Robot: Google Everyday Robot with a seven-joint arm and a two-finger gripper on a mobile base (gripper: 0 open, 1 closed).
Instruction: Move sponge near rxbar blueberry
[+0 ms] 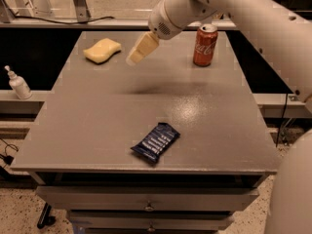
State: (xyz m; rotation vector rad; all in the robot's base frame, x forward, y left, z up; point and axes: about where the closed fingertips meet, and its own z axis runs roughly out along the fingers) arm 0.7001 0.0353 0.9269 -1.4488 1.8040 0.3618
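The pale yellow sponge (102, 50) lies at the far left of the grey table (97, 126). The rxbar blueberry (155, 142), in a dark blue wrapper, lies near the table's front edge, a little right of the middle. My gripper (132, 59) hangs above the table just right of the sponge and apart from it, with its pale blocky fingers pointing down and left. It holds nothing.
A red soda can (205, 45) stands at the far right of the table. A white pump bottle (18, 83) stands on a ledge left of the table. My white arm (253, 18) crosses the upper right. Drawers sit under the table's front edge.
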